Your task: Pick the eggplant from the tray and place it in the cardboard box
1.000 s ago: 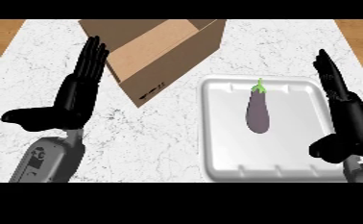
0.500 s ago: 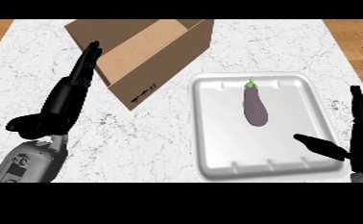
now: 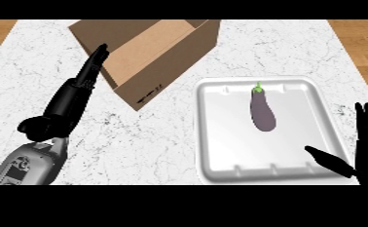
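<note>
A purple eggplant (image 3: pixel 262 111) with a green stem lies in the upper middle of the white tray (image 3: pixel 215 162) at the right. The open cardboard box (image 3: pixel 155 50) stands behind and left of the tray, its opening facing up. My left hand (image 3: pixel 72 97) is open at the left, fingers straight and pointing toward the box's near left side. My right hand (image 3: pixel 338 161) shows only at the right edge, by the tray's near right corner, with its thumb over the tray rim and fingers straight. Neither hand touches the eggplant.
The white marble counter (image 3: pixel 144 143) runs under everything. Wooden floor (image 3: pixel 352 31) shows past the counter's far right corner and at the far left corner.
The view has shifted, so box and tray sit further left and lower. My right hand has dropped toward the lower right edge, now mostly out of view. The eggplant has turned slightly in the tray.
</note>
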Available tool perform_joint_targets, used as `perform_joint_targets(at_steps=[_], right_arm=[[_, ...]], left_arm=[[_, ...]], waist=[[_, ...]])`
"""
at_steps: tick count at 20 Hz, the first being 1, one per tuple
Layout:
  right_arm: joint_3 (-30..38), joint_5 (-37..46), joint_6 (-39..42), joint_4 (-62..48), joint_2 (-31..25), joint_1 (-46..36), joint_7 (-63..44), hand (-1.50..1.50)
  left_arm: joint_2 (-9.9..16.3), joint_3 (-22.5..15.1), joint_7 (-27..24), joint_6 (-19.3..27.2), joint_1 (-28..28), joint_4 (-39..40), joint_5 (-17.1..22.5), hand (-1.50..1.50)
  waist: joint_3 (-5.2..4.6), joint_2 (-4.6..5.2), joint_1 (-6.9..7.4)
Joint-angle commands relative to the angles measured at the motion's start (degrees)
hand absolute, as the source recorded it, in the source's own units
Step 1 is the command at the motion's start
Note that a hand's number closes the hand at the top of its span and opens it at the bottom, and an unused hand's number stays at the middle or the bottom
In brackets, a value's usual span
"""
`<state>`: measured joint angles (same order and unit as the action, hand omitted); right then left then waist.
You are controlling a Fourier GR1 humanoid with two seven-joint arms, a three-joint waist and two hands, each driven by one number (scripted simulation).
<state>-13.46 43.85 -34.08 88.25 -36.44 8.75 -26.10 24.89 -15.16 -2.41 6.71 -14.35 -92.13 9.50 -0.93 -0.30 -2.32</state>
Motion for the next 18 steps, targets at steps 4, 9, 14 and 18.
perform_joint_targets(at_steps=[4,9,14,18], right_arm=[[-6.14,8.75,13.99,7.73,3.04,-1.14,-18.72,-1.50],[-11.94,13.01,25.35,14.08,10.27,-5.22,-33.99,-1.50],[-14.99,17.60,37.79,18.86,18.13,-13.48,-48.99,-1.50],[-15.36,22.15,45.01,16.78,26.33,-20.73,-55.71,-1.50]], left_arm=[[-0.87,-3.44,3.54,-1.86,2.47,1.56,0.41,0.00],[-1.52,-4.28,4.74,-2.20,1.52,2.03,0.04,0.00],[-3.41,-5.89,6.92,-1.37,-0.06,2.07,-0.99,0.00],[-2.19,-4.70,8.20,-2.70,-0.32,1.03,-0.22,0.00]], waist=[[-0.39,0.59,1.92],[0.03,0.65,2.75],[0.32,0.35,2.76],[0.57,0.36,3.84]])
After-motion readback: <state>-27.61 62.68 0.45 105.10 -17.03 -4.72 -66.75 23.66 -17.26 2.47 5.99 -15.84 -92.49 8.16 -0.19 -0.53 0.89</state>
